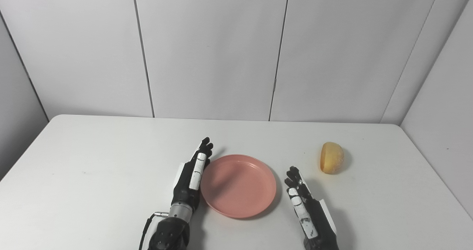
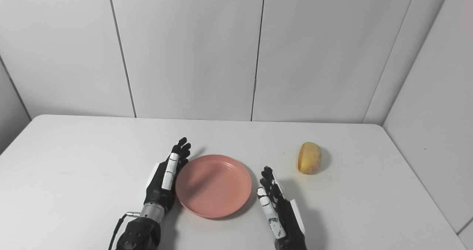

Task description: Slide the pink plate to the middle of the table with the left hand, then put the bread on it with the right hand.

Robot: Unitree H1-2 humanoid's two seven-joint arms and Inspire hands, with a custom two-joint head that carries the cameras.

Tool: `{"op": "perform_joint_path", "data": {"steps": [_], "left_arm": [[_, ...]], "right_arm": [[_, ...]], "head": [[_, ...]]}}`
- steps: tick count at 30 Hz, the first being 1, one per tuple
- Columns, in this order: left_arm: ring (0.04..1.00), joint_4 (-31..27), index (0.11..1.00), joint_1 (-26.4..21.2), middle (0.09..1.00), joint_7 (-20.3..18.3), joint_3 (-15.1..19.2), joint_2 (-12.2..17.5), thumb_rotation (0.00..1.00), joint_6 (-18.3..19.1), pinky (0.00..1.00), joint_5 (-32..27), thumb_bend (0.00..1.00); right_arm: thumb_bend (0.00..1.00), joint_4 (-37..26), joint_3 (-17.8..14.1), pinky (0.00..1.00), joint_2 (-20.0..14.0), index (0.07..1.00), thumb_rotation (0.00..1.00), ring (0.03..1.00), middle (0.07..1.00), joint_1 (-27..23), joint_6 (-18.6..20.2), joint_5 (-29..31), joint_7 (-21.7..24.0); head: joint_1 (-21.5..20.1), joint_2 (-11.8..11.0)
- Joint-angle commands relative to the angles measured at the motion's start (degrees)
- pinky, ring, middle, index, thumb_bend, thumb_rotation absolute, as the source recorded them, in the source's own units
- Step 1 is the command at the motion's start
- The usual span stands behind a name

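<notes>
Left hand (image 1: 192, 179), fingers apart and empty, is just beside the round pink plastic plate's (image 1: 238, 185) nine-o'clock rim. Right hand (image 1: 308, 213) is waiting apart, empty; reaching toward the yellow bread roll (image 1: 331, 157) at one o'clock, it risks rolling it off the white worktop (image 1: 92, 176).

On the white table (image 1: 92, 168): one pink plate (image 1: 238, 185), near the middle. One piece of bread (image 1: 331, 157), yellowish, far right of the plate and apart from it. Two robot hands: one left hand (image 1: 192, 179) just beside the plate's left rim, one right hand (image 1: 306, 209) near its right side, neither holding anything. Behind the table, one wall of white panels (image 1: 210, 50).
</notes>
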Motion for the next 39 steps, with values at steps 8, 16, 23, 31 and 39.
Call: {"op": "perform_joint_path", "data": {"steps": [8, 16, 23, 31, 39], "left_arm": [[0.971, 2.2, 0.934, -0.1, 0.96, 0.6, 0.5, -0.6, 1.0, -3.3, 1.0, 0.5, 0.73], [0.97, 4.2, 0.936, -0.5, 0.966, 1.4, 0.3, -0.5, 1.0, -6.6, 0.98, 1.3, 0.73], [0.961, 4.4, 0.916, -0.4, 0.959, 2.5, 1.5, -1.0, 1.0, -6.9, 0.97, 1.1, 0.76], [0.941, 4.8, 0.913, -0.8, 0.945, 3.5, 1.8, -0.9, 1.0, -6.5, 0.95, 1.6, 0.76], [0.936, 5.3, 0.913, -1.0, 0.939, 3.5, 1.8, -0.9, 1.0, -7.0, 0.95, 1.5, 0.73]], "right_arm": [[0.62, -2.5, -1.0, 1.0, -1.8, 0.973, 0.84, 0.977, 0.968, -2.7, -4.1, -1.6, -0.9], [0.64, -9.3, -1.6, 0.88, -4.7, 0.94, 0.76, 0.908, 0.934, -5.1, -2.9, -16.4, -7.1], [0.63, -13.5, -2.8, 0.83, -6.4, 0.927, 0.61, 0.867, 0.913, -7.4, -0.1, -24.6, -9.5], [0.66, -12.1, -4.1, 0.8, -9.5, 0.921, 0.5, 0.865, 0.9, -11.0, 3.6, -31.3, -9.9], [0.68, -7.4, -4.0, 0.82, -15.2, 0.933, 0.43, 0.91, 0.933, -14.6, 5.7, -33.5, -7.6]], "head": [[0.0, -0.3], [-0.3, -0.8], [-1.0, -0.7], [-1.5, -1.3], [-1.6, -1.5]]}}
